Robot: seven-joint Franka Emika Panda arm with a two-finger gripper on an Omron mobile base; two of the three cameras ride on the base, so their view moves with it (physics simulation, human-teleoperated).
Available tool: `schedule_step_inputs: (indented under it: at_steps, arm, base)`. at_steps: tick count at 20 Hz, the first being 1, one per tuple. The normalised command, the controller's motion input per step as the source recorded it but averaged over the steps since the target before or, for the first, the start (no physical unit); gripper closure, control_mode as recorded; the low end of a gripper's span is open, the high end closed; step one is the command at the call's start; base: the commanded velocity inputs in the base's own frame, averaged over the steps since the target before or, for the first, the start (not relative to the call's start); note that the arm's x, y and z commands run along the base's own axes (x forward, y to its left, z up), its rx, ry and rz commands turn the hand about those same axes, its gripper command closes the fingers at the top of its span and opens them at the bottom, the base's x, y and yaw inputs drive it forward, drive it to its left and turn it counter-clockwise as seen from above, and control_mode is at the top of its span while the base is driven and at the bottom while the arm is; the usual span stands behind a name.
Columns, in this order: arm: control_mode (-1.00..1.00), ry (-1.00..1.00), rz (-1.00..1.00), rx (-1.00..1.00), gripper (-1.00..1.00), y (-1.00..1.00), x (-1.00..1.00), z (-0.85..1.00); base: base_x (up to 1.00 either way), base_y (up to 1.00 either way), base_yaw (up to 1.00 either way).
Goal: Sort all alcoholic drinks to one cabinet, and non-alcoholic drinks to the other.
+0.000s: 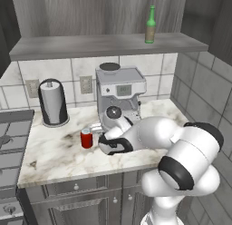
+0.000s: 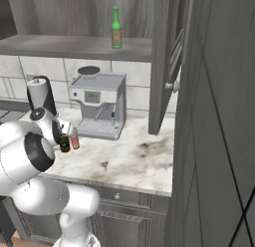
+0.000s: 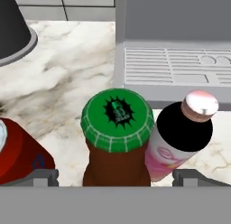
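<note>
The dark brown bottle with a green cap [image 3: 118,142] is being framed between the open jaws of the gripper [image 3: 116,177], touching neither. The small pink black-shouldered bottle [image 3: 180,139] is standing just beside it at three o'clock, the red soda can [image 3: 18,155] at nine o'clock, all on the marble bench [image 3: 67,83]. The green long-necked bottle [image 1: 150,25] is standing on the grey cabinet shelf [image 1: 68,46].

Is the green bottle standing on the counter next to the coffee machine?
No, the green bottle stands upright on the cabinet shelf high above the coffee machine.
</note>
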Motion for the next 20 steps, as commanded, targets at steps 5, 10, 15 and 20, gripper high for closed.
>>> schedule_step_inputs:
  at_steps: [5,10,15,20]
  arm:
    - [-1.00,-0.06,-0.02,-0.03,-1.00,0.00,0.00,-0.01]
    - [-1.00,-0.05,-0.03,-0.03,-1.00,0.00,0.00,-0.07]
    - [-1.00,-0.04,-0.03,-0.01,-1.00,0.00,0.00,-0.07]
    - [-1.00,-0.03,-0.03,0.00,-1.00,0.00,0.00,0.00]
  base:
    - [0.00,0.00,0.00]
    - [0.00,0.00,0.00]
    - [0.00,0.00,0.00]
    - [0.00,0.00,0.00]
